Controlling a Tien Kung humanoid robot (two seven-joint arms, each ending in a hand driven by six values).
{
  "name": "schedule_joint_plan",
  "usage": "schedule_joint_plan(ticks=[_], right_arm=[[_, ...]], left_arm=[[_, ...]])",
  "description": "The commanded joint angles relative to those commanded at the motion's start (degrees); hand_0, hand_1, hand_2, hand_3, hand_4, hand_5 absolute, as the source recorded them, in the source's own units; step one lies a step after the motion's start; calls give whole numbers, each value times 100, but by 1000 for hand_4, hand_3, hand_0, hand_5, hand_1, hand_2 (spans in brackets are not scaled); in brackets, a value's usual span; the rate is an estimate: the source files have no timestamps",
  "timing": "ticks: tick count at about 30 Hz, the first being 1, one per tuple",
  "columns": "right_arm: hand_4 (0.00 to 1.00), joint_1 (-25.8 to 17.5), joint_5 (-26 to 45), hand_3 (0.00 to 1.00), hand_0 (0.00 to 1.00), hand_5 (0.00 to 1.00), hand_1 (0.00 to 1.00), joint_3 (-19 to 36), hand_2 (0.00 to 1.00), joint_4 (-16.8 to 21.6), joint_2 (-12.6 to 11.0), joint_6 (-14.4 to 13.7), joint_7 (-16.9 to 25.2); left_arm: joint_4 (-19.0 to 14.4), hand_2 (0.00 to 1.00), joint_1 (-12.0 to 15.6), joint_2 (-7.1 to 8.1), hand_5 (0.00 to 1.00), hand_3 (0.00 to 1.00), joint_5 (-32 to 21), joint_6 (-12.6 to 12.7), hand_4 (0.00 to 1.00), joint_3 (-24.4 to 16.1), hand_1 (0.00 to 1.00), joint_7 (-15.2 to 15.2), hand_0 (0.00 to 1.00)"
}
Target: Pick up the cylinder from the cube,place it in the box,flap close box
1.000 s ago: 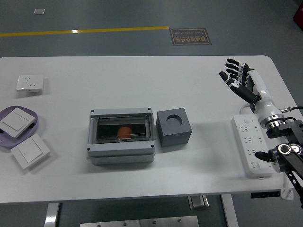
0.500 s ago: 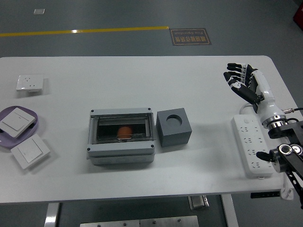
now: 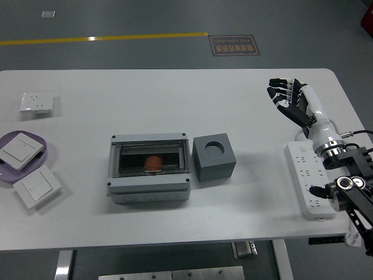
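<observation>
The fingers point(image 3: 281, 92) of the right hand point(image 3: 289, 100) are spread and released, holding nothing, raised over the desk point(image 3: 175, 93) near its far right corner, well apart from the work. The orange cylinder point(image 3: 153, 163) already lies inside the grey box point(image 3: 149, 175) at the middle of the desk, seen through what looks like a transparent flap; whether that flap is fully latched cannot be told from this view. The dark grey cube point(image 3: 214, 158) stands just beside the box on its right, its round socket empty. The left hand is not in view. If the flap still needs pressing, the risk is a long reach from the corner: the forearm passes over the white power strip point(image 3: 310, 179) by the right edge and could drag it, and a push from the side could shove the cube against the box or slide the box toward the near edge instead of seating the flap. Compared with a second ago, the hand sits a touch nearer the far edge and further left, with the fingers curled a little more; the box, cube, purple tray point(image 3: 48, 153) and wall switches at the left edge have not moved.
</observation>
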Motion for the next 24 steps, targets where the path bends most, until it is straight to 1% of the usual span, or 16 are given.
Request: schedule_joint_plan(ticks=[6,16,24], right_arm=[[727,30,116,665,739,496,718,-46,724,-18,10,75,88],[730,196,243,666,760,499,725,-109,737,-53,28,63,115],[731,192,242,670,756,499,725,-82,737,-55,19,40,101]], left_arm=[[2,667,-35,-17,198,702,17,-16,680,-30,691,5,678],[12,667,-58,3,198,701,16,-23,680,-46,690,5,678],[11,665,-68,-13,198,701,6,-24,680,-39,690,11,678]])
